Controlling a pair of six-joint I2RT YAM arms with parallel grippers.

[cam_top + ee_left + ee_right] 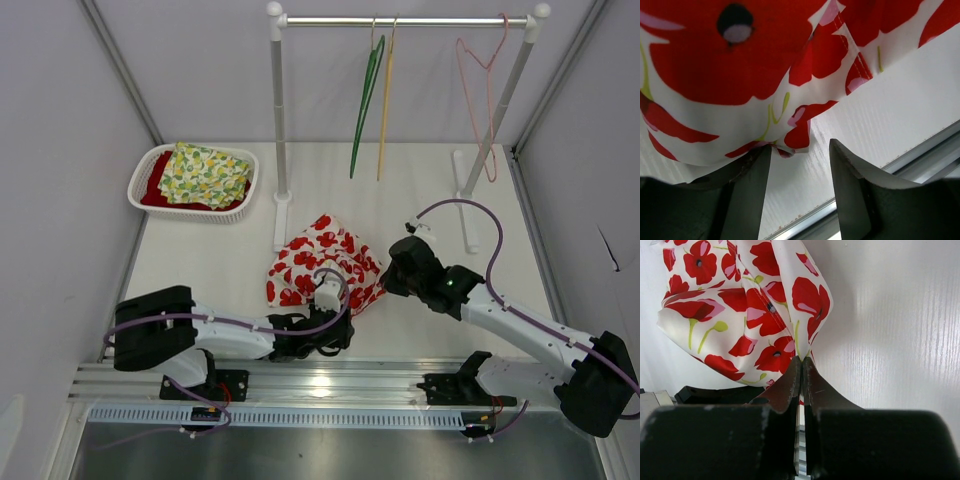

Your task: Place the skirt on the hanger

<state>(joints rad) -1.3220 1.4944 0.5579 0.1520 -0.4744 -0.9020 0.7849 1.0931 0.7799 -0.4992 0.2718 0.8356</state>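
The white table [200, 270] is carrying a clothes rack [400, 20] at its far side. A white basket [135, 185] of folded cloth is sitting at the far left. The poppy skirt [310, 255] is lying crumpled in the middle, near the arms. Three hangers are hanging on the rack: green hanger [365, 100], yellow hanger [383, 110], pink hanger [480, 80]. The right gripper [802, 362] is pinching the skirt's right edge, fingers pressed together. The left gripper [800, 150] is waiting at the near hem, fingers apart.

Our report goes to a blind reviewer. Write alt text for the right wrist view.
The right hand, shut tight, pinches a fold of the skirt, white fabric printed with red poppies. The skirt is bunched up, with the white table behind it.
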